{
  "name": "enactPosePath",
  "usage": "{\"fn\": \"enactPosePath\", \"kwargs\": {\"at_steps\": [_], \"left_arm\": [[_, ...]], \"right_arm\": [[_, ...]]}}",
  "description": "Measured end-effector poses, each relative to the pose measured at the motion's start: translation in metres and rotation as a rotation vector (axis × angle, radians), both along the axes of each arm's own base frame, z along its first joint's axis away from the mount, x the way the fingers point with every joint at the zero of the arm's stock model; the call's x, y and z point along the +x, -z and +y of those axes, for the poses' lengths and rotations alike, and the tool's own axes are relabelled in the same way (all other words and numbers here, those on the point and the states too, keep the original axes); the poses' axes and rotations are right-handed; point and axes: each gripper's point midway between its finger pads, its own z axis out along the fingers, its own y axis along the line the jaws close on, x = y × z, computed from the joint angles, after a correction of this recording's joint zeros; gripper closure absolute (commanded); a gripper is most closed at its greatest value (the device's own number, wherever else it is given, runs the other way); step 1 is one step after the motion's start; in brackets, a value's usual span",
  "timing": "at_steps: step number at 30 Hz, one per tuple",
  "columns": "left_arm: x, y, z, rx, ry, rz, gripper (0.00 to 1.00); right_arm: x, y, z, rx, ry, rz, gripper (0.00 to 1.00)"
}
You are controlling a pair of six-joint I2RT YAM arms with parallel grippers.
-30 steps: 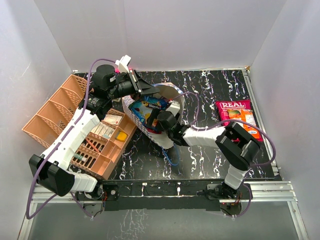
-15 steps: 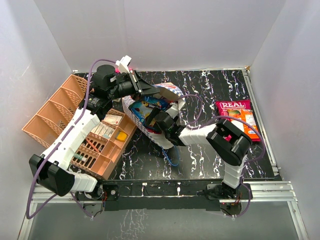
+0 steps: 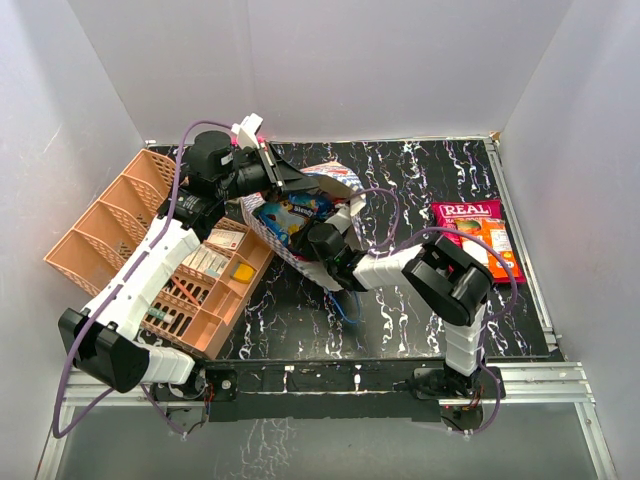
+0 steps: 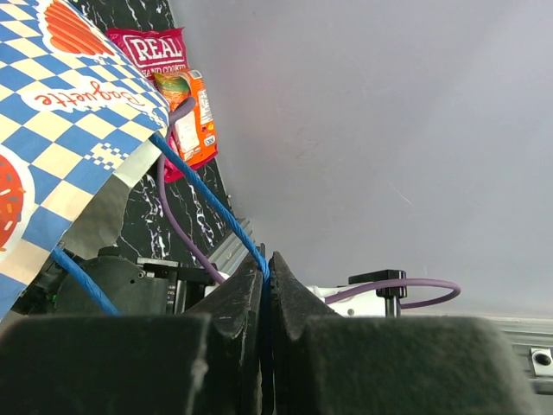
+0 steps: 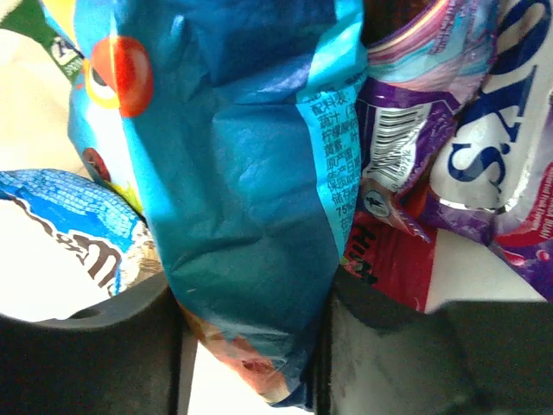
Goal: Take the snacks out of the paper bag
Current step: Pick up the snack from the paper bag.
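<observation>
The blue packet (image 5: 251, 199) lies inside the paper bag (image 4: 60, 112) among other snacks, pinched between the half-closed right fingers (image 5: 86, 354). The left fingers (image 4: 238, 303), fully closed, hold the blue cord handle (image 4: 207, 203). The glossy film may slip free, or the purple packet (image 5: 415, 130) may drag along.

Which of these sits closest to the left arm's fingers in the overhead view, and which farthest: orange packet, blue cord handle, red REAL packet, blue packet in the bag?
1. blue cord handle: pinched in the left fingers.
2. blue packet: just below, inside the paper bag.
3. red REAL packet: far to the right.
4. orange packet: beside it, farther right still.
</observation>
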Motion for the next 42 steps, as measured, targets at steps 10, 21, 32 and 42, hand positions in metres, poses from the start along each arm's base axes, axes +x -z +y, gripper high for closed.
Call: {"fn": "enactPosePath", "kwargs": {"at_steps": [10,21,32,42], "left_arm": [[-0.004,0.002,0.002,-0.001,0.000,-0.003,1.00],[-0.011,-0.002,0.007,-0.002,-0.009,-0.021,1.00],[-0.011,0.003,0.008,0.008,-0.013,-0.014,1.00],[-0.010,0.004,0.008,0.015,-0.016,-0.024,1.00]], "right_arm": [[-0.001,-0.016,0.001,-0.030,-0.074,-0.072,0.90],[-0.012,-0.067,-0.008,-0.058,-0.156,-0.186,0.92],[-0.032,-0.122,-0.023,-0.011,-0.190,-0.253,0.92],[-0.074,-0.148,-0.043,0.021,-0.273,-0.214,0.92]]}}
